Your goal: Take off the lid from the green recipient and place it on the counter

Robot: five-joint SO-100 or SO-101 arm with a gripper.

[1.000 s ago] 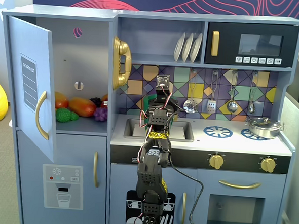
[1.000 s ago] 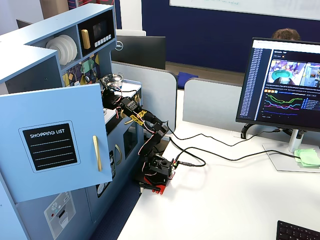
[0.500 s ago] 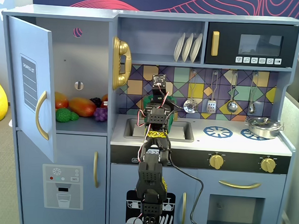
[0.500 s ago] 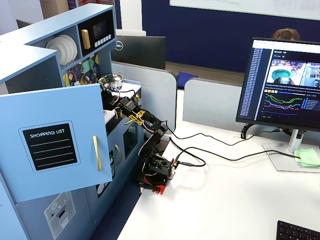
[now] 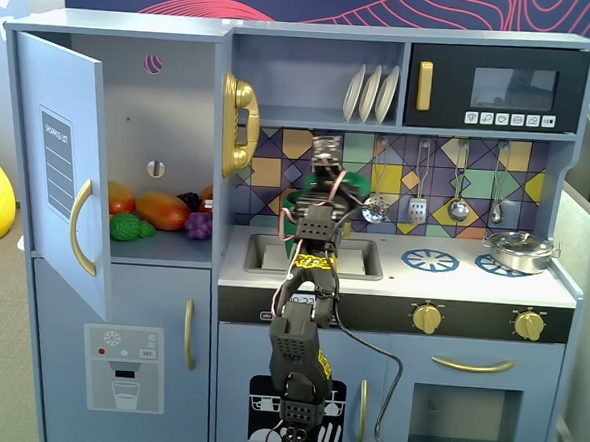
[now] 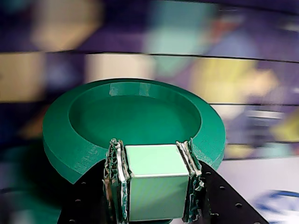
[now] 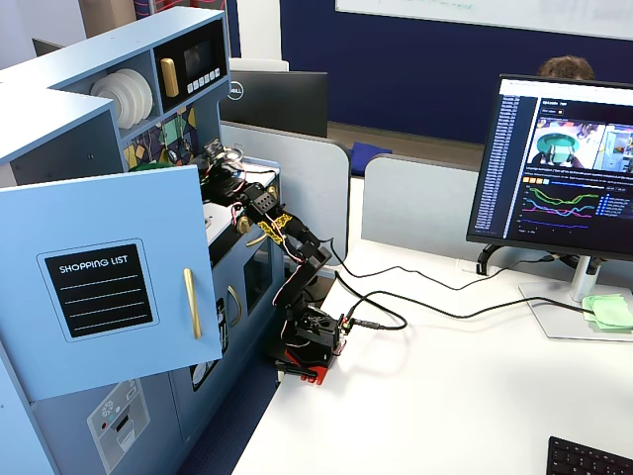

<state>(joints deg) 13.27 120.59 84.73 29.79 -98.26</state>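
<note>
Wrist view | pincer (image 6: 152, 186) clenched on lid (image 6: 131, 123) knob | risk: tilted disc slipping out over the counter (image 5: 402, 278)

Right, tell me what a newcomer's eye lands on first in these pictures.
In the wrist view, the gripper clamps a pale green square knob, with the lid filling the frame as a big green disc. In a fixed view, the black arm rises before the sink of the counter. The cupboard door hangs open on toy fruit.
</note>
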